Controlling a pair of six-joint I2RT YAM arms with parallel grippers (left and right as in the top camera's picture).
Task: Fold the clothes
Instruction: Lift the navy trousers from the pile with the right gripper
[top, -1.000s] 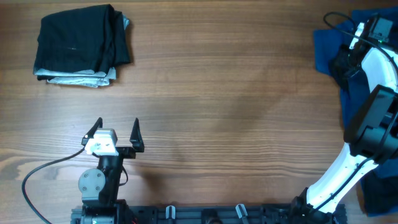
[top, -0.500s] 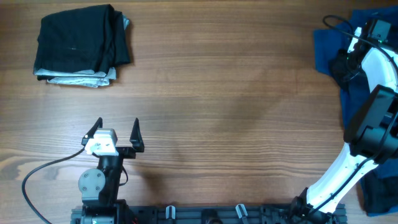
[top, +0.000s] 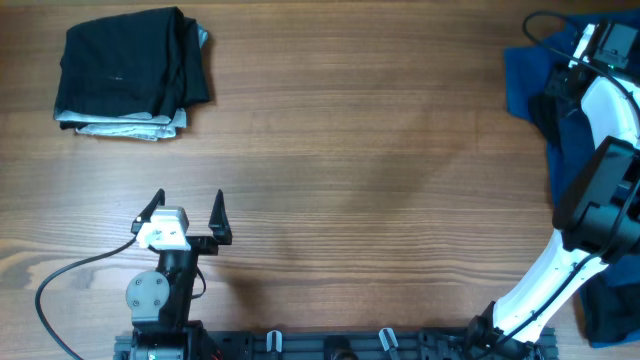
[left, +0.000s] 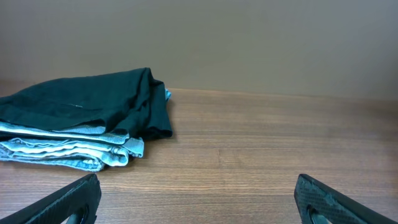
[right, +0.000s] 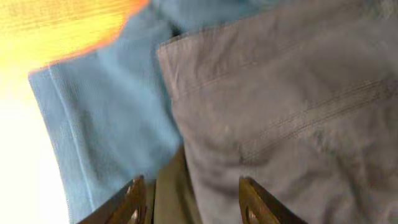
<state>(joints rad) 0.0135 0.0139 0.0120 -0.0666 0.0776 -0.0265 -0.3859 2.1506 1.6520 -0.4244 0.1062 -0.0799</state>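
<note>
Looks to me like a robotics lab bench, not a home. Two arms sit at a black rail (top: 330, 345) on the near edge of a wood-grain surface (top: 350, 150). The left arm (top: 165, 270) is dark w/ a white wrist block, the right arm (top: 600, 110) white-shelled. A loose black cable (top: 90, 262) hangs from the left arm above the surface. Left wrist cam shows a plain beige wall (left: 249, 43) behind. Only goods: a folded stack (top: 130, 70) of garments far left and a blue pile (top: 525, 75) far right.
</note>
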